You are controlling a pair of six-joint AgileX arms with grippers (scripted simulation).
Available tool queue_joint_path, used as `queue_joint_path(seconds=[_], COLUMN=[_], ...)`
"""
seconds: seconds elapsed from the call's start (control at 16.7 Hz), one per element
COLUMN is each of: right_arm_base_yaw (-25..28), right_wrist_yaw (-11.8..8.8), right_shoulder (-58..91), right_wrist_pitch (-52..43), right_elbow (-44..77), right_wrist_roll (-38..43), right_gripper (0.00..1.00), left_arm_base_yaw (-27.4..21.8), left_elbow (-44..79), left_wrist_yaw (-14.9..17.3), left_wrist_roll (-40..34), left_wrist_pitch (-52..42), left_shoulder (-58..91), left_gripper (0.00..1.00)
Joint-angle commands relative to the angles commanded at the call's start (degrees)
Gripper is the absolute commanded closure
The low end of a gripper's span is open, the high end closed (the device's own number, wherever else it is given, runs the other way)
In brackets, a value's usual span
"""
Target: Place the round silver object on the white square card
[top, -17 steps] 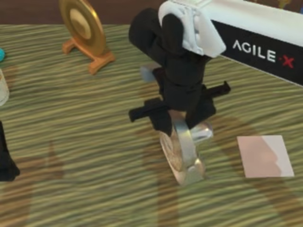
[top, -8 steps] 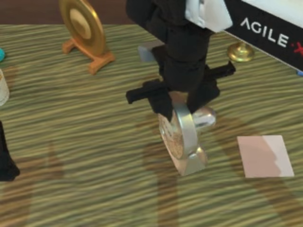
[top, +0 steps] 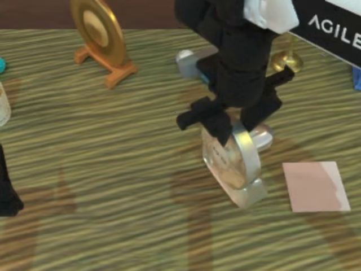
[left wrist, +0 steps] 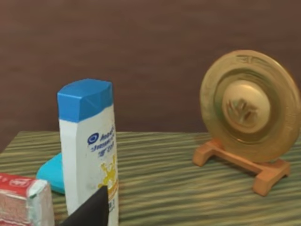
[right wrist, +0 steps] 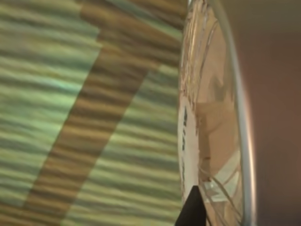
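Right end effector [top: 234, 125] clamps the top rim of the thick shiny silver disc with a pale speckled face [top: 232, 164], holding it upright near the green striped desk's [top: 113, 169] middle, just left of the flat pinkish-white square card [top: 316, 186]. Left arm [top: 7, 192] sits at the left edge, a dark fingertip visible.

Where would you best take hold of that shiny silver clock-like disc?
By its thin rim at the top, coming from above: the round silver object stands on edge, and the right gripper pinches it there, one finger against each flat side.
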Motion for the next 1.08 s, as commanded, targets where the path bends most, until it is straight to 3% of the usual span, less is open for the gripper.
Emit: queue_joint_path(seconds=[0.72, 0.9, 1.08], right_arm_base_yaw=[-16.2, -19.5, -21.4], right_wrist_yaw=[-0.2, -0.2, -0.2], right_shoulder=[-17.7, -21.5, -23.6], right_wrist_pitch=[5.0, 6.1, 6.6], right_elbow=[-20.8, -25.6, -28.4], right_wrist_roll=[-65.0, -76.2, -82.0], right_gripper=[1.0, 1.0, 1.0], left_arm_base_yaw=[0.0, 0.0, 0.0], left_elbow=[0.0, 0.0, 0.0], left_wrist_yaw=[0.0, 0.0, 0.0], left_wrist_roll=[0.0, 0.0, 0.0], left_wrist_pitch=[0.0, 0.0, 0.0], left_shoulder=[0.0, 0.0, 0.0], left_gripper=[0.0, 0.0, 0.0])
